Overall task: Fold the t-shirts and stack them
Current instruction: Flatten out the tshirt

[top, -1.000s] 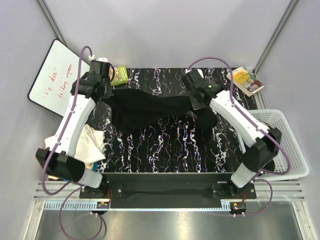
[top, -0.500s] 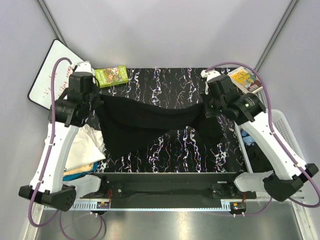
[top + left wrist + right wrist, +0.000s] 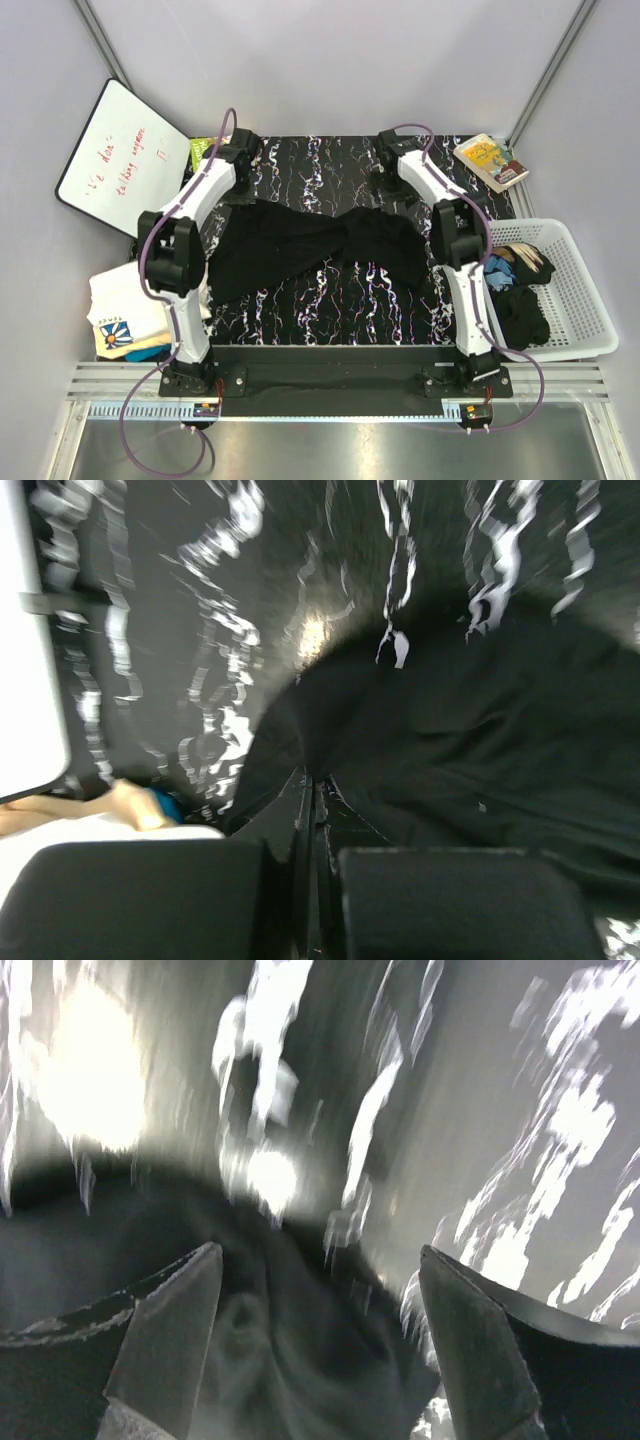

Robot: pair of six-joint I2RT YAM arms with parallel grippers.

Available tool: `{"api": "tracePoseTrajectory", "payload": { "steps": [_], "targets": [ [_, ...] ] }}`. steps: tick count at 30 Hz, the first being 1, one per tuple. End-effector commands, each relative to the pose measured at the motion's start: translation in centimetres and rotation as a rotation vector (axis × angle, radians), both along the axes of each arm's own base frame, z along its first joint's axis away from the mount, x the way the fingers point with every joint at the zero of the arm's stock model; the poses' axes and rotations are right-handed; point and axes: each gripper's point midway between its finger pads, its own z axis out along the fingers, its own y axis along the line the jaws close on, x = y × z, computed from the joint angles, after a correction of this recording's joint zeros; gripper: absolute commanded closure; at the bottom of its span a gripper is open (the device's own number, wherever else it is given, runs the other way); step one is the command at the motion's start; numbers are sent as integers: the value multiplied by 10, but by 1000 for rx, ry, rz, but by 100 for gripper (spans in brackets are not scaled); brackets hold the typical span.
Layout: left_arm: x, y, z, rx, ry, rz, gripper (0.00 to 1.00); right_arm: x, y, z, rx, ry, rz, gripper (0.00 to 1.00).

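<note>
Across mid-frame on the black marbled bench [image 3: 330, 160], a plain black cloth t-shirt [image 3: 300, 245] stretches left to right. The left tool [image 3: 312, 780] pinches its left end; the right tool [image 3: 315, 1260] gapes empty over its right end.

Bare table [image 3: 320, 165] open at 12 o'clock between the arms, a narrower bare strip at 6 o'clock, black shirt [image 3: 300, 245] sprawling across the centre, left arm [image 3: 200, 190] barring 9 o'clock, right arm [image 3: 468, 300] barring 3 o'clock, whiteboard [image 3: 120, 155] at 10, book [image 3: 490, 160] at 1, basket [image 3: 575, 285] at 4, white shirts [image 3: 125, 305] at 8.

One spread black tee [image 3: 300, 245] — two books [image 3: 491, 160], one basket [image 3: 585, 290].
</note>
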Motion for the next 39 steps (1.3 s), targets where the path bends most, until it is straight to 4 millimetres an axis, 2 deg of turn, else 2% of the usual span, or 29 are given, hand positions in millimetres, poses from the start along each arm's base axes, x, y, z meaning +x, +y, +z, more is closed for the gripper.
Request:
{"api": "tracePoseTrajectory", "payload": {
  "steps": [1,2,4,7,8,9,10,11,12,13,14,16,19,22,27,28,36,39],
  "targets": [
    [20,-1,24,-24,-68,0,100,62,-5,71,-36,-230,-115,14],
    [22,3,22,-12,-68,12,100,65,0,92,1,-267,-112,14],
    [24,14,22,-5,-69,42,100,57,13,107,82,-268,-75,15],
    [27,30,17,12,-62,94,100,26,23,120,156,-237,-38,17],
    [27,35,13,23,-58,108,100,6,24,122,162,-215,-25,18],
    [28,42,12,22,-56,129,100,-4,31,125,192,-203,5,18],
    [28,45,10,24,-51,137,100,-18,32,144,215,-232,26,19],
    [29,48,8,24,-47,148,100,-36,30,128,200,-181,33,21],
    [29,53,6,23,-42,159,100,-47,36,131,213,-181,60,22],
    [30,53,2,21,-34,160,100,-63,45,146,285,-188,101,23],
    [30,55,1,19,-31,162,100,-79,47,132,292,-140,111,24],
    [30,55,-3,17,-20,163,100,-103,64,132,351,-102,161,24],
    [29,53,-9,2,-6,160,100,-134,82,100,324,-4,214,23],
    [28,52,-11,-2,1,158,100,-143,98,75,292,34,242,23],
    [27,51,-9,-6,-2,156,100,-136,119,42,251,57,248,23],
    [27,51,-7,-7,-6,154,100,-134,123,30,230,75,256,23],
    [26,50,-3,-23,-14,148,100,-107,130,-29,123,100,228,24],
    [25,50,-2,-27,-15,146,100,-96,124,-44,53,69,203,26]
  ]
}}
